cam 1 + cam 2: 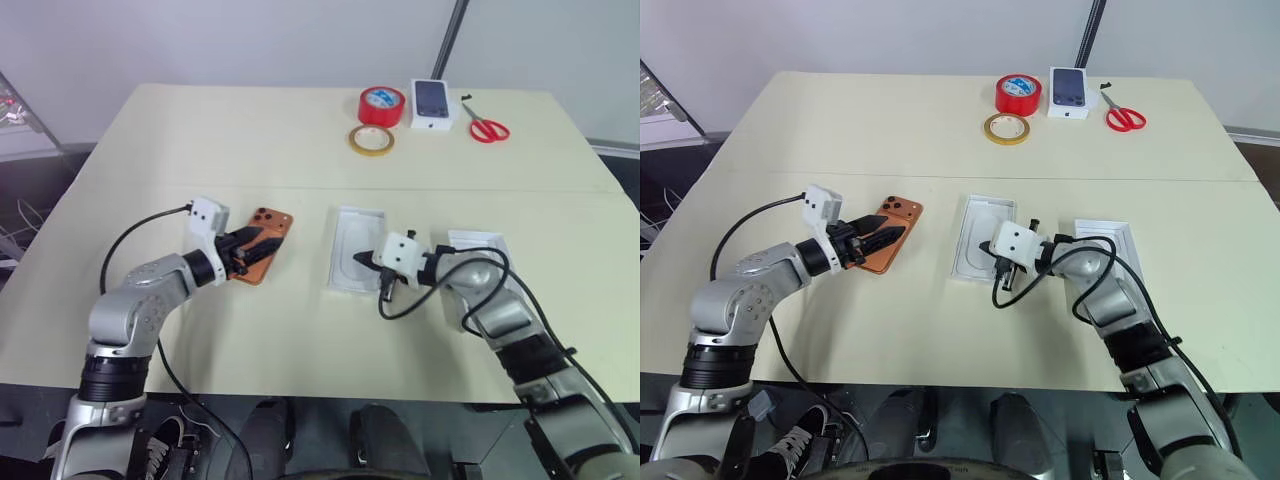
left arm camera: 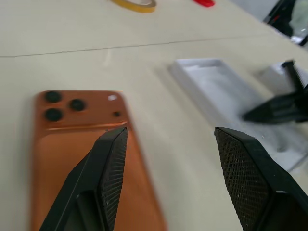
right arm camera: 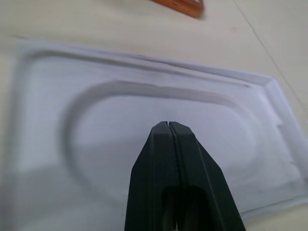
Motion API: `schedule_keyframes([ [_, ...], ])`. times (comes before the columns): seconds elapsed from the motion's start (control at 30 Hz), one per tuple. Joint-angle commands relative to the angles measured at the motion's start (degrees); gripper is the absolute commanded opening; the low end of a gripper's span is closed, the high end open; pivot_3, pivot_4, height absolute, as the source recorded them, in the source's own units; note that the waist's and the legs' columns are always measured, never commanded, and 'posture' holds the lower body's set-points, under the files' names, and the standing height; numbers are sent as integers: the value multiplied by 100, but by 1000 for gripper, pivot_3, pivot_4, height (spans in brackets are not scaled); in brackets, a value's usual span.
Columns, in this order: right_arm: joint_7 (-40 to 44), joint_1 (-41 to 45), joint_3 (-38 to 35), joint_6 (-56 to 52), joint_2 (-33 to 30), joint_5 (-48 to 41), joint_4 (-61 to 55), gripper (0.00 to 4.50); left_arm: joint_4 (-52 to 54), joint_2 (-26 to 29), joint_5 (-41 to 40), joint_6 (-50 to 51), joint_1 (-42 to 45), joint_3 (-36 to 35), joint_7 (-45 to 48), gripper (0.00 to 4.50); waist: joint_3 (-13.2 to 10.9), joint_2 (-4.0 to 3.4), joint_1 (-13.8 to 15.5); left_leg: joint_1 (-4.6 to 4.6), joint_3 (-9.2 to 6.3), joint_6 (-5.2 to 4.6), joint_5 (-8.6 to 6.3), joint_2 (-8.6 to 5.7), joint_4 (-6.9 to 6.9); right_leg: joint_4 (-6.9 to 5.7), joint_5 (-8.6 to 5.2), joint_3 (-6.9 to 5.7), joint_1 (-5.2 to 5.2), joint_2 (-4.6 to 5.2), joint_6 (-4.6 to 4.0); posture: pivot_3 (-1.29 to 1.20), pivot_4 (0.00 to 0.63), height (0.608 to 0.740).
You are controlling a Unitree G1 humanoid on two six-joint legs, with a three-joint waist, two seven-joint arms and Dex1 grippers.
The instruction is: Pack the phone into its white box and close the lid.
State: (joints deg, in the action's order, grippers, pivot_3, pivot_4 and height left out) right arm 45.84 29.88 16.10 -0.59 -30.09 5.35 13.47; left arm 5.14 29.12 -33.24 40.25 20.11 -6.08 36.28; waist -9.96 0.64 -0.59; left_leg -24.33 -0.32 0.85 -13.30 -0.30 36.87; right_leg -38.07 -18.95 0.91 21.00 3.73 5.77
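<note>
I see the phone (image 1: 263, 243) lying camera-side up on the table (image 1: 300, 140), left of the white box (image 1: 356, 250), which sits open near the middle. My left gripper (image 2: 166, 139) hangs over the phone's near end, fingers partly open and holding nothing. My right gripper (image 3: 167, 126) is over the box's recessed insert, fingers pressed together, empty. The lid (image 1: 488, 243) lies right of the box. Red tape (image 1: 381, 105), yellow tape (image 1: 370, 140), scissors (image 1: 487, 127) and a printed phone box (image 1: 432, 103) sit at the far edge.
</note>
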Motion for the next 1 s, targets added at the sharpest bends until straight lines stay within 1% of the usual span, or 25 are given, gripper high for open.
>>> schedule_keyframes([
  [0.03,-320,212,123,219,78,420,459,11,34,-2,-23,-153,14,-204,30,3043,0,0,-2,-2,0,0,0,0,0,0,0,0,3,1,0,0,150,740],
  [0.23,-517,307,204,446,156,716,804,11,44,-44,-60,-86,-5,-277,-44,3043,0,1,-16,-3,0,0,0,0,0,-2,1,-1,3,0,1,0,150,740],
  [0.33,-854,377,211,597,123,999,1065,11,15,-82,-82,-29,16,-333,-83,3043,1,1,-11,-1,0,0,0,0,1,-4,1,-2,2,0,1,0,150,740],
  [0.43,-1402,606,29,488,305,1074,1354,11,-21,-127,-64,3,43,-314,-99,3043,1,1,-6,-1,0,0,0,0,2,-5,1,-2,0,0,1,0,150,740],
  [0.53,-1408,637,104,500,366,1106,1386,11,0,-201,-55,11,81,-270,-115,3043,1,1,-5,-2,0,0,0,0,2,-6,1,-3,2,0,1,0,150,740],
  [0.6,-1178,531,144,557,371,971,1226,11,2,-222,-70,60,106,-275,-119,3043,1,1,-10,-2,0,0,0,0,2,-6,1,-3,1,-1,1,0,150,740],
  [0.67,-922,392,33,449,436,640,941,11,-32,-203,-74,123,133,-299,-122,3043,1,1,-8,-2,0,0,0,0,2,-6,1,-3,1,-2,2,0,150,740],
  [0.77,-425,217,-124,271,424,157,409,11,-255,-125,-288,617,242,-511,-219,3043,1,1,-24,-2,-1,-1,0,1,1,-7,1,-3,1,-4,2,0,150,740],
  [0.83,-489,293,-322,118,454,17,285,11,-549,-66,-573,1059,418,-799,-272,3043,0,1,-41,-2,-1,-2,0,2,1,-10,1,-3,3,-7,2,0,150,740],
  [0.93,-673,514,-674,-188,640,-311,262,11,-912,84,-660,1380,645,-1036,-330,3043,0,1,-51,-3,-1,-2,0,4,1,-18,1,-2,12,-11,2,0,150,740],
  [1.0,-645,645,-690,-266,773,-407,152,11,-1268,321,-529,1270,784,-1065,-156,3043,-1,1,-58,-5,-1,-1,1,4,0,-21,1,0,19,-13,2,0,150,740],
])
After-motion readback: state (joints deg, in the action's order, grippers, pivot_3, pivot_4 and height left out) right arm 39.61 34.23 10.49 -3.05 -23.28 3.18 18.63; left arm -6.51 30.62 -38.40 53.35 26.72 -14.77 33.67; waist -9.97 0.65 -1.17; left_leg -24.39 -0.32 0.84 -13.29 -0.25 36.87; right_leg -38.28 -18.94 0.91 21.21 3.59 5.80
